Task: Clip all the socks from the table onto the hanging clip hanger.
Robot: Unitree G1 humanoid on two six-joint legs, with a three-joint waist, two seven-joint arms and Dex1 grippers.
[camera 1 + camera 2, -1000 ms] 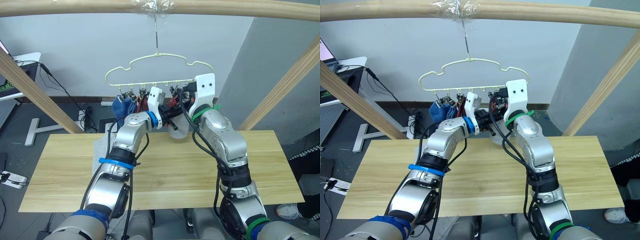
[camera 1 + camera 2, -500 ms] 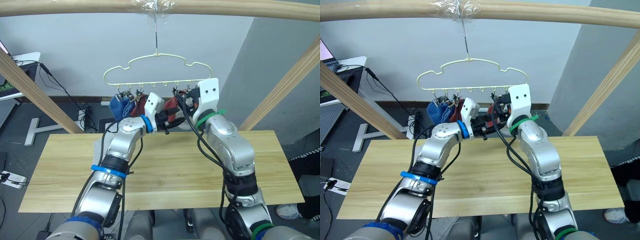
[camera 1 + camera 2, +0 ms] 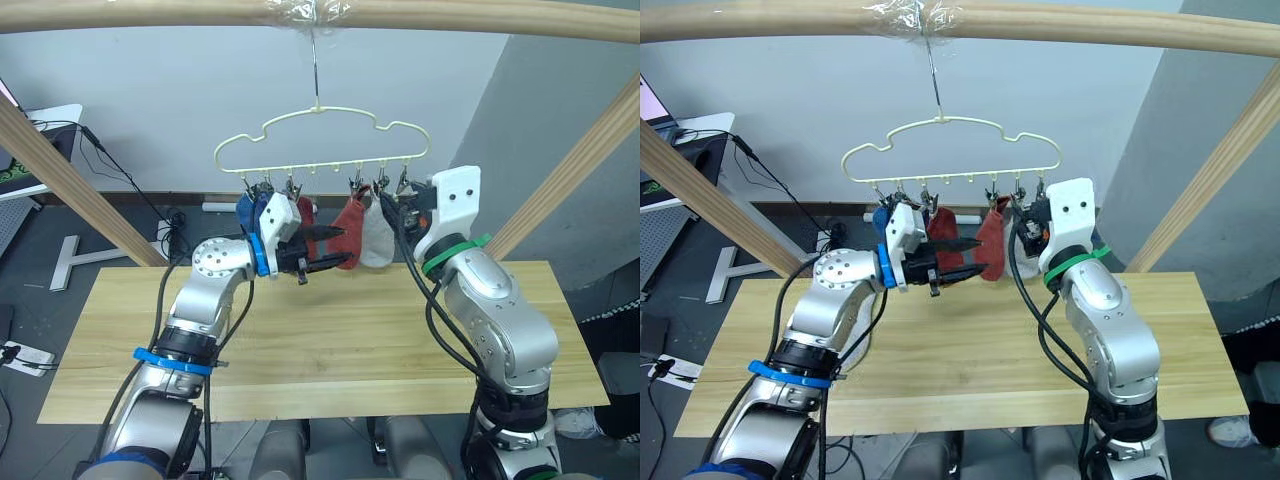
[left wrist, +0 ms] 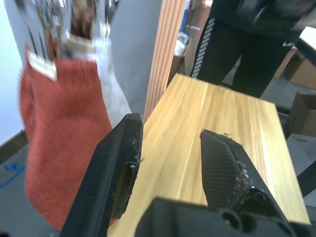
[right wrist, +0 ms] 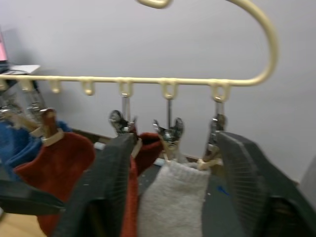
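Head views show blue, rust red (image 3: 349, 232) and grey socks (image 3: 377, 238) hanging on the clip hanger (image 3: 320, 145) above the table (image 3: 330, 340). Left gripper (image 3: 312, 268) and right gripper (image 5: 170, 197) are both released, empty. Clipping looks incomplete; next, right gripper moves to the rightmost clip. Right wrist view reveals individual metal clips (image 5: 169, 133).

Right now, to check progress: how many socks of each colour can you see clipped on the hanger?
Blue socks: 2, bunched together
Rust red socks: 2
Light grey socks: 1 in plain sight
Total: 5
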